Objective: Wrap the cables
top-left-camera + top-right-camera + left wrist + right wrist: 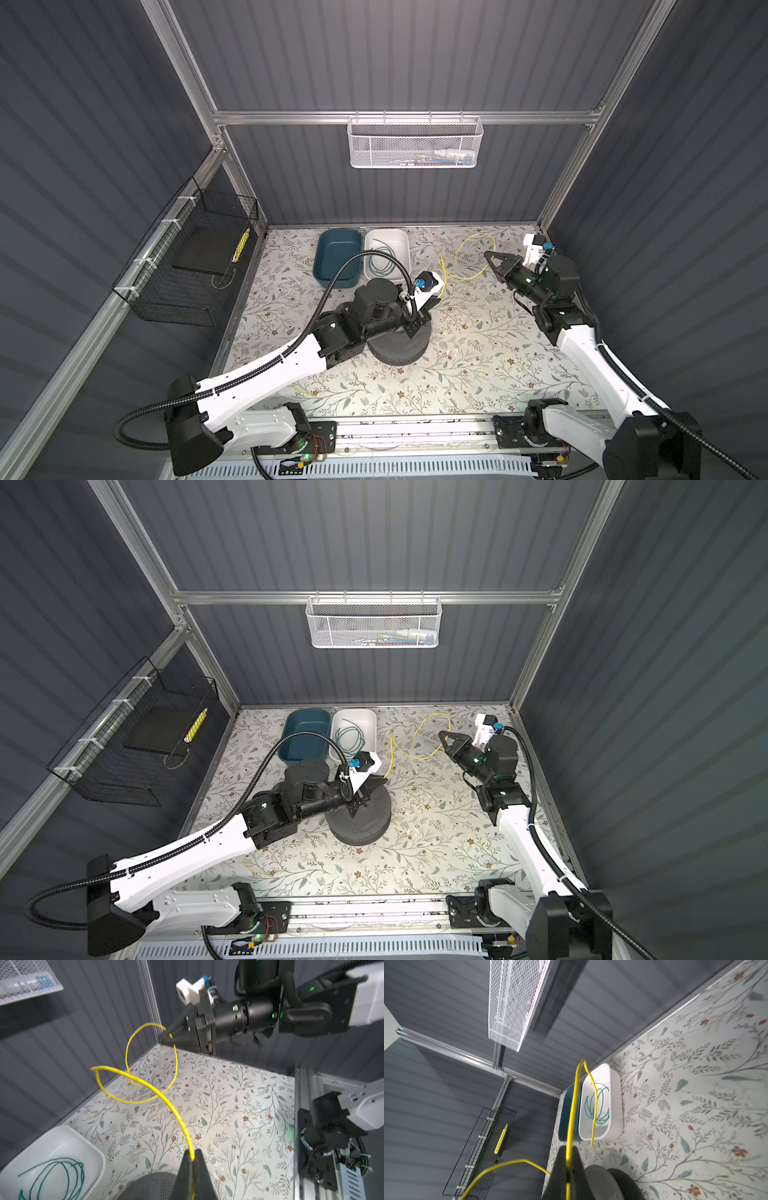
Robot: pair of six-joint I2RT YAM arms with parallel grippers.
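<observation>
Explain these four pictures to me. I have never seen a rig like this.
These are two robot arms at a flowered table, each ending in a pincer. Two pictures look down from overhead; the other two come from cameras on the wrists. The left gripper and the right gripper are both shut on one yellow cable, which loops between them. A green cable lies coiled in a white bin, beside a blue bin. A black perforated dome stands mid-table.
</observation>
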